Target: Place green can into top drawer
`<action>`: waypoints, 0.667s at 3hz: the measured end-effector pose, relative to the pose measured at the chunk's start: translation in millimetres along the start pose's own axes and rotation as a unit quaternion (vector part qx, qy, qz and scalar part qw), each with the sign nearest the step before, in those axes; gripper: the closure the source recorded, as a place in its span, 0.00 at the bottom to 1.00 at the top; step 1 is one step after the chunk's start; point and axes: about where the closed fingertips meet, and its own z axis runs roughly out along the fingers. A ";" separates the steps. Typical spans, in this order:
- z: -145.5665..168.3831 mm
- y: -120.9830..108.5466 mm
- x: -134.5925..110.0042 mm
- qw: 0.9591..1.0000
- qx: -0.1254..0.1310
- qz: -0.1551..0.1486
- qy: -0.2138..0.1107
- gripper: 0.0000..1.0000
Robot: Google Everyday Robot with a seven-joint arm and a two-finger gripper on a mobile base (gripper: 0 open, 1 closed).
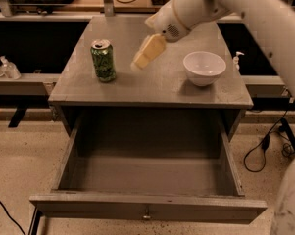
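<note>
Camera view puts my gripper (146,53) over the middle of the tabletop (157,89), holding nothing; it is spread open. The green can (103,60) stands upright to its left, near but apart, long axis vertical. The top drawer (147,207) gapes open on the near side.

one camera | high, front-on, tilted down at top drawer (147,207) | close range | gripper (145,54) upper centre, seemingly over tabletop (157,84)
</note>
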 end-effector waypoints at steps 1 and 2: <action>57.0 4.3 -19.3 0.997 -0.024 0.026 -0.065 0.00; 96.2 5.7 -28.7 0.993 -0.034 0.056 -0.099 0.00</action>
